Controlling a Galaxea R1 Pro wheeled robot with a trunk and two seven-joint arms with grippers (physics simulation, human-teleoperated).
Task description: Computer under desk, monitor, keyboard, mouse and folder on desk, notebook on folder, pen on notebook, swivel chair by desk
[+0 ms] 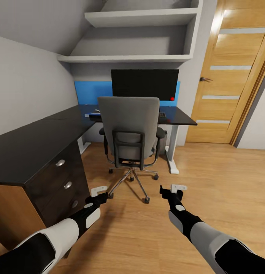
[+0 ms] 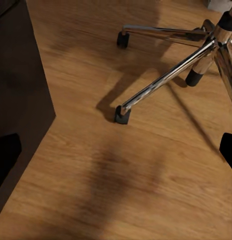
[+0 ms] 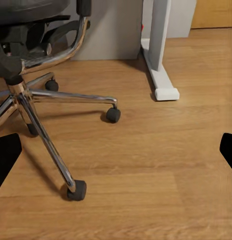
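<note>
- Monitor (image 1: pixel 145 83) is already up on the desk (image 1: pixel 181 115), right behind the swivel chair (image 1: pixel 129 129), so that bit looks done.
- Keyboard, mouse and folder: the chair back blocks them, can't tell.
- Dresser (image 1: pixel 41 167) drawers beside the chair look shut, contents hidden.
- Left gripper (image 1: pixel 99 191) and right gripper (image 1: pixel 177 188) hang near the chair base, both spread wide and holding nothing.

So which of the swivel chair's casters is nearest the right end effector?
The front caster, at the tip of the leg that reaches toward the robot. It sits closest to the right end effector; the other casters lie further back under the seat.
</note>
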